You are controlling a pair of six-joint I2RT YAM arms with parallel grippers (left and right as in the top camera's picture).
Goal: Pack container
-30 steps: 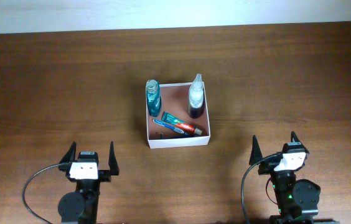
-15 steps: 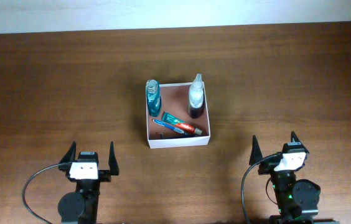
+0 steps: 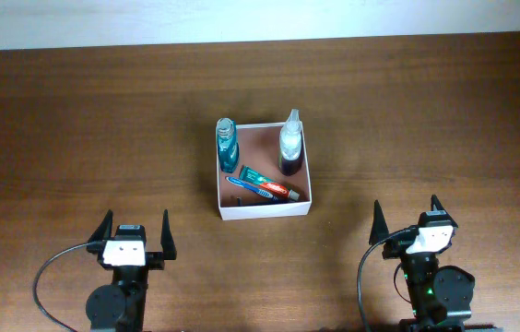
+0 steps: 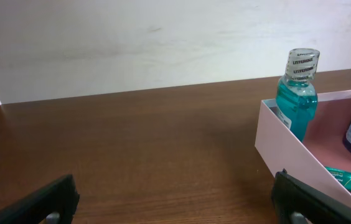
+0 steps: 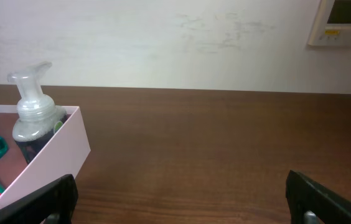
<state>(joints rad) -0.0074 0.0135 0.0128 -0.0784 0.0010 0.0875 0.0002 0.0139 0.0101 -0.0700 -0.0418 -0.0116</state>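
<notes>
The container, a square shallow box with white walls and reddish-brown inside, sits mid-table. In it stand a blue mouthwash bottle at the back left and a clear pump bottle at the back right. A toothpaste tube and a blue toothbrush lie at the front. My left gripper is open and empty near the front left edge. My right gripper is open and empty at the front right. The left wrist view shows the container and mouthwash bottle; the right wrist view shows the container and pump bottle.
A brown wooden table surrounds the container. A white wall runs along its far edge. A wall panel shows at the top right of the right wrist view.
</notes>
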